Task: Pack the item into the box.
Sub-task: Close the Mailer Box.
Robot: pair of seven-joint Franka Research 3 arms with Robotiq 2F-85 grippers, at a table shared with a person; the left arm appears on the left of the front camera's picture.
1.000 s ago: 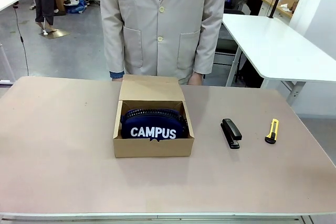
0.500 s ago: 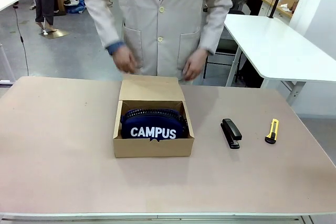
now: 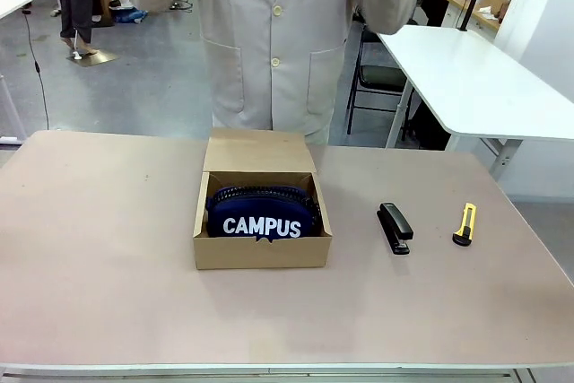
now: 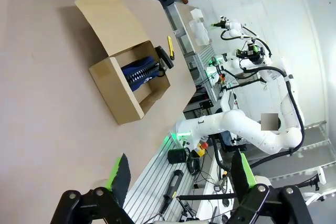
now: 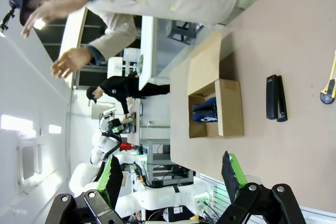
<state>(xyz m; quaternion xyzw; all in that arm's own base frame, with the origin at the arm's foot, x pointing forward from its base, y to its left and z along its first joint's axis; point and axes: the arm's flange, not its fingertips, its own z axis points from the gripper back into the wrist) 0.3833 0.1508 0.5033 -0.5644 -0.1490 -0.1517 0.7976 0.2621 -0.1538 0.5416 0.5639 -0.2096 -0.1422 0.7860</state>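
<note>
The brown cardboard box (image 3: 261,253) stands open mid-table, its flap lid (image 3: 259,151) folded back toward the person. Inside lies the item (image 3: 262,219), a navy pouch with white "CAMPUS" lettering. From the left wrist, the box (image 4: 118,90) and the pouch (image 4: 139,72) sit well beyond my left gripper (image 4: 181,177), which is open with nothing between its fingers. My right gripper (image 5: 170,174) is open too, far from the box (image 5: 229,107) and pouch (image 5: 205,110). The person stands behind the table with both arms raised.
A black stapler (image 3: 395,227) and a yellow utility knife (image 3: 464,223) lie to the right of the box. A white table (image 3: 466,78) and a chair stand behind on the right. The tabletop (image 3: 99,239) is bare left of the box.
The person's hands, down at the table's far edge a second ago, have risen above shoulder height. Box, pouch, stapler and knife have not moved.
</note>
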